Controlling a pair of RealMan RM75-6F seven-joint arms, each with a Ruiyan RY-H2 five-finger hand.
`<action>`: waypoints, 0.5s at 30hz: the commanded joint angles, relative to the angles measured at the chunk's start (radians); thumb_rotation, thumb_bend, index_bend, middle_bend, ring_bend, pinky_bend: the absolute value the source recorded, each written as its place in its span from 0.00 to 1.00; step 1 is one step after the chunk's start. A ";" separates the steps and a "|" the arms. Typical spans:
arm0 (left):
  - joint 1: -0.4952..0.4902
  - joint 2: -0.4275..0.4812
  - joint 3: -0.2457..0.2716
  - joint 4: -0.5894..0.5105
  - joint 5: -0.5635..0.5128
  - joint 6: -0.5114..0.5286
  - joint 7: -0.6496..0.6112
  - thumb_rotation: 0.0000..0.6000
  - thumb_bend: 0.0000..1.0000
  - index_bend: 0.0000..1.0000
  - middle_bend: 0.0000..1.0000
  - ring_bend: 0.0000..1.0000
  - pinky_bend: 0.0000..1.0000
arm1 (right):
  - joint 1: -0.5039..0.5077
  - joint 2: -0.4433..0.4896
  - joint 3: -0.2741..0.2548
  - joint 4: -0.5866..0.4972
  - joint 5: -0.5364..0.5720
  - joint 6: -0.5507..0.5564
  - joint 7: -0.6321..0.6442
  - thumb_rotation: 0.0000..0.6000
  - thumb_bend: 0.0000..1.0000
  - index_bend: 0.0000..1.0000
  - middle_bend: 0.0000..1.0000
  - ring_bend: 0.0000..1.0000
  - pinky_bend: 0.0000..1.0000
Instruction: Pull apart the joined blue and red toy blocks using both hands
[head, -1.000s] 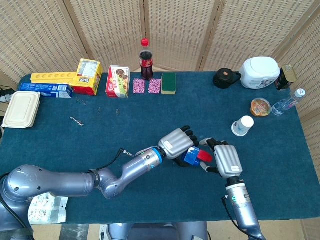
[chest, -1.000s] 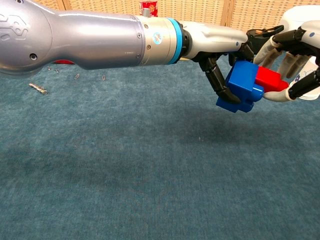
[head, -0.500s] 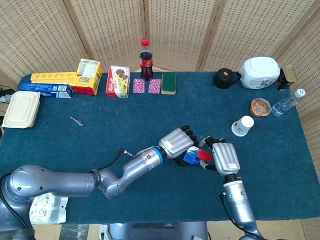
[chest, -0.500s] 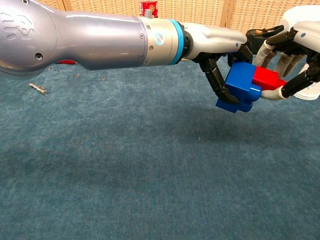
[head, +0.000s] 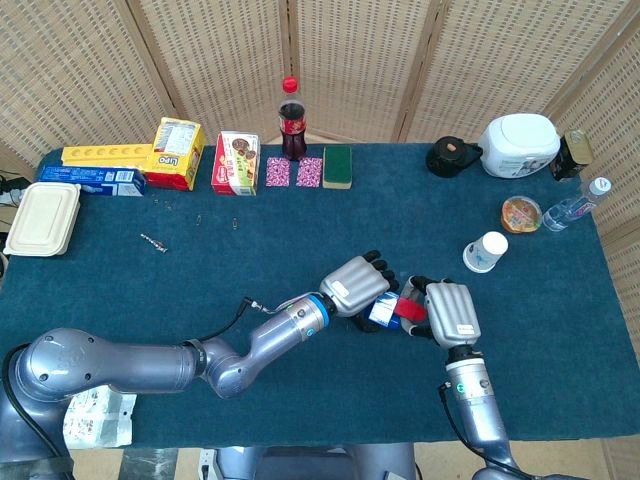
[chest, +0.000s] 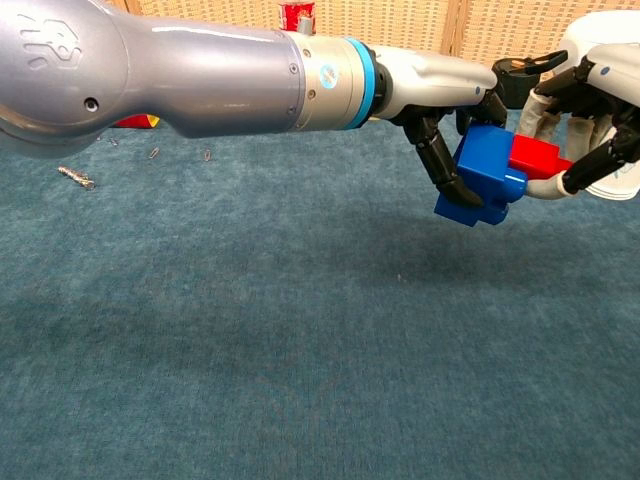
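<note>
- The blue block (chest: 481, 185) and red block (chest: 537, 155) are joined, and I hold them off the table (head: 120, 280) above its middle, towards the right.
- My left hand (head: 357, 285) grips the blue block; the fingers (chest: 441, 170) wrap its near face.
- My right hand (head: 452, 312) grips the red block, with fingers (chest: 592, 172) curled under and over it.
- I judge both grasps set and the pull itself not yet done: no gap shows between the blocks.
- Next I need to draw the hands straight apart along the joint, holding firm so neither block slips.
- Nearest thing is a paper cup (head: 486, 251), near the right hand towards the right edge; a bottle (head: 577, 208) and small bowl (head: 521, 213) sit beyond it.
- Boxes (head: 178, 152), a cola bottle (head: 291, 121) and a sponge (head: 337, 166) line the far edge, well apart.
- Nothing lies between or under the hands, so I see no obstacle to the pull.
</note>
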 joint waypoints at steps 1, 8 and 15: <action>-0.001 0.005 0.005 -0.004 -0.004 0.000 0.003 0.69 0.28 0.46 0.34 0.23 0.15 | 0.001 0.005 0.000 0.001 0.008 -0.001 0.010 1.00 0.31 0.59 0.56 0.64 0.47; -0.001 0.009 0.014 -0.005 -0.004 -0.001 -0.001 0.69 0.28 0.46 0.34 0.23 0.15 | 0.001 0.014 0.000 -0.002 0.018 0.000 0.032 1.00 0.31 0.60 0.57 0.65 0.47; 0.006 0.022 0.023 -0.010 0.005 0.000 -0.010 0.69 0.28 0.46 0.34 0.23 0.15 | -0.002 0.032 0.004 -0.002 0.033 0.002 0.055 0.99 0.31 0.61 0.57 0.65 0.47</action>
